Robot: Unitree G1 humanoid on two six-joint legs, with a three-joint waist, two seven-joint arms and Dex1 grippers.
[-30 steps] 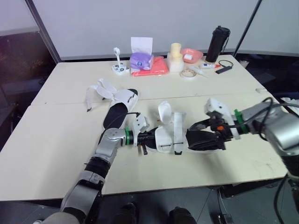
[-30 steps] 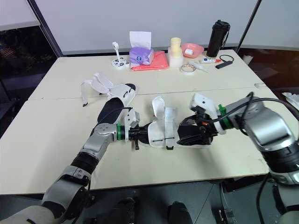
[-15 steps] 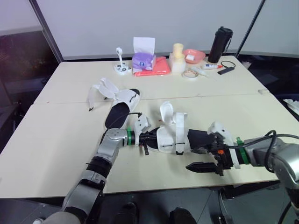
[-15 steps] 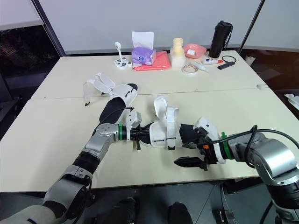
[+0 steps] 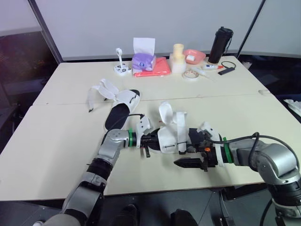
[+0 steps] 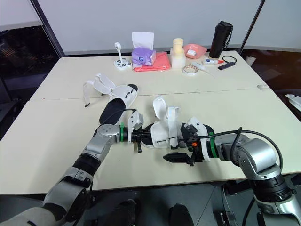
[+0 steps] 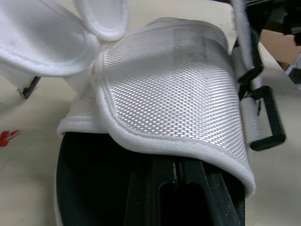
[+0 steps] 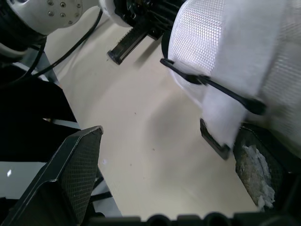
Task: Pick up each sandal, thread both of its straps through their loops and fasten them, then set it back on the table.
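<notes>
Sandals, both on the table (image 5: 56, 141)? Where exactly?

Both on it. The far sandal (image 5: 120, 101) lies toward the left of the far half, its straps splayed loose and no gripper near it. The near sandal (image 5: 171, 136) sits about the middle of the near half, between the two arms.

Why crosswise like that?

So each arm gets an end, I'd say. The left gripper (image 5: 146, 140) is at the toe, right up against the sole, likely to steady it. It is not actually clamped on. The right gripper (image 5: 184, 151) comes in from the heel side, low over the tabletop.

And its fingers?

Spread wide, holding nothing. One finger (image 8: 75, 174) lies over bare table just beside the sandal, and the other is close against the sandal's side.

What is it after?

Probably the strap (image 5: 165, 113), which stands up unfastened. The black loop (image 7: 265, 117) hangs at the sandal's side, and as far as I can judge a strap end is fed through it. And fastened? Not yet, on either sandal.
</notes>
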